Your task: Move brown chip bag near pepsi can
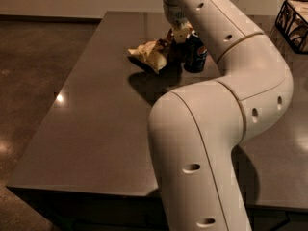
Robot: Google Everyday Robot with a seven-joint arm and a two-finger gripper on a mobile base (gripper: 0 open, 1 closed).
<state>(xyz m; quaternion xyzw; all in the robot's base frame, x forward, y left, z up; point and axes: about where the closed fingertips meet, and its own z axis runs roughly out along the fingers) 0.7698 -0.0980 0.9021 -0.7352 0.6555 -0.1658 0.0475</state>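
Observation:
The brown chip bag [150, 55] hangs tilted just above the grey table [96, 129], its pale cream end pointing left and its dark centre under the gripper, with a shadow on the table below it. My gripper [179, 34] is at the bag's right end, opening to let it go. The pepsi can [195, 55], dark blue with a round logo, stands upright right beside the gripper, a little to the right of the bag. My arm hides the table behind and right of the can.
A black wire basket [294, 19] stands at the table's far right corner. My large white arm [216, 129] crosses the right half of the view. The table's left edge [57, 105] drops to a dark floor.

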